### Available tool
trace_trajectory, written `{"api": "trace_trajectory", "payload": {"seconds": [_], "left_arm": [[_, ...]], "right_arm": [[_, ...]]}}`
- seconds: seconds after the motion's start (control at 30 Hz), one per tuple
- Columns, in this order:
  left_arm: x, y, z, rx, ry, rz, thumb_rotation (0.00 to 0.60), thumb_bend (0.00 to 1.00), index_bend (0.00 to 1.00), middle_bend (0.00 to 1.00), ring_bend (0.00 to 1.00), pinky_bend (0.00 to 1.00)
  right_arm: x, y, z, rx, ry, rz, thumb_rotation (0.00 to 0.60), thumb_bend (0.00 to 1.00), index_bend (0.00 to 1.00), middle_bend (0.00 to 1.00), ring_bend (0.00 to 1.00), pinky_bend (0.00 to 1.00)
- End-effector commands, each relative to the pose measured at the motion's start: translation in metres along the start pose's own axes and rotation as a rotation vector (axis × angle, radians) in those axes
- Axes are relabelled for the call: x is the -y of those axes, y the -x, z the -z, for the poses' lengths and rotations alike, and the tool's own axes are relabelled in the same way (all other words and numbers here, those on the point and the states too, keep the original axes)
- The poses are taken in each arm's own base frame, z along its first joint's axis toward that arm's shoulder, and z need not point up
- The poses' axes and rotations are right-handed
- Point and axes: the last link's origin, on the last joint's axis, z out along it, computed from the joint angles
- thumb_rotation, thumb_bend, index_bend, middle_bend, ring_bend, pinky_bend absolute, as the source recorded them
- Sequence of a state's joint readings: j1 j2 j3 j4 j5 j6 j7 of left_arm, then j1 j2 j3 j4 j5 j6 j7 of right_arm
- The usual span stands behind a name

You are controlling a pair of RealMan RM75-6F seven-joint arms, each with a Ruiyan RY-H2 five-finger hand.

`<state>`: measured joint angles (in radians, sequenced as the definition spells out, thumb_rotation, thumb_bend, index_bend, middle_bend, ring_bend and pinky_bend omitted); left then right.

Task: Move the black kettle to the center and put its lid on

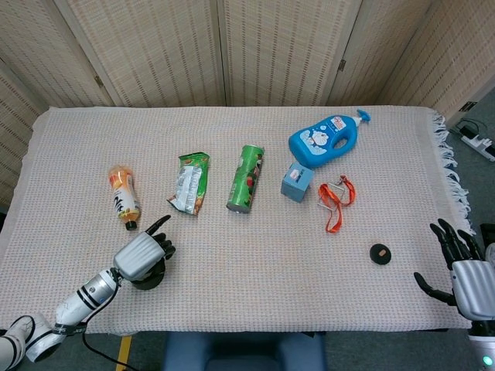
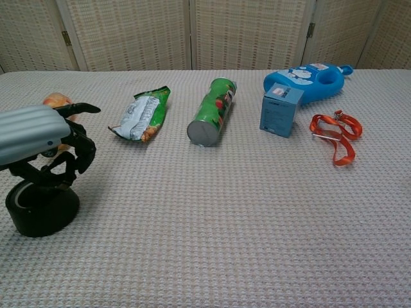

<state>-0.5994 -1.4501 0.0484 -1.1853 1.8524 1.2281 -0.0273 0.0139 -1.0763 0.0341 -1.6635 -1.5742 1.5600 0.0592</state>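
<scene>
The black kettle (image 1: 148, 279) stands low and round near the table's front left edge, and the chest view shows its body (image 2: 42, 206) at the far left. My left hand (image 1: 144, 253) sits right on top of it, fingers curled around its dark handle, one finger sticking out forward; in the chest view this hand (image 2: 40, 138) hangs just over the kettle. The small black lid (image 1: 379, 253) lies alone on the cloth at the front right. My right hand (image 1: 464, 267) hovers at the right front edge with fingers spread and nothing in it, well right of the lid.
Across the middle lie an orange drink bottle (image 1: 124, 197), a green snack bag (image 1: 189, 182), a green chip can (image 1: 246, 178), a small blue box (image 1: 297, 182), a blue detergent bottle (image 1: 329, 139) and an orange lanyard (image 1: 337, 202). The cloth's fringe (image 1: 452, 166) marks the right edge.
</scene>
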Motion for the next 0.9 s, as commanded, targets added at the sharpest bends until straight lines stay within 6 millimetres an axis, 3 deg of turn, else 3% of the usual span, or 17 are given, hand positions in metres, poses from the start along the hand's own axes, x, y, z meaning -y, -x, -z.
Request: {"api": "trace_trajectory", "payload": {"seconds": [0.03,0.33,0.63,0.9], "left_arm": [[-0.001,0.0,-0.002,-0.014,0.01,0.008,0.6,0.36,0.57,0.57,0.45,0.02],[0.003,-0.011,-0.003,-0.075,0.011,0.056,0.6,0.44,0.63,0.62,0.51,0.05],[0.004,-0.033,-0.005,-0.171,0.009,0.091,0.6,0.5,0.64,0.65,0.53,0.05],[-0.015,-0.06,-0.026,-0.249,0.055,0.149,0.6,0.5,0.64,0.65,0.53,0.05]], "right_arm": [[0.0,0.0,0.001,-0.001,0.001,-0.001,0.6,0.31,0.0,0.06,0.22,0.1],[-0.001,0.0,0.001,-0.002,0.004,-0.005,0.6,0.31,0.0,0.06,0.22,0.1],[-0.003,-0.001,0.002,-0.009,0.004,-0.011,0.6,0.31,0.0,0.07,0.22,0.1],[-0.004,-0.003,0.003,-0.017,0.0,-0.016,0.6,0.31,0.0,0.07,0.22,0.1]]}}
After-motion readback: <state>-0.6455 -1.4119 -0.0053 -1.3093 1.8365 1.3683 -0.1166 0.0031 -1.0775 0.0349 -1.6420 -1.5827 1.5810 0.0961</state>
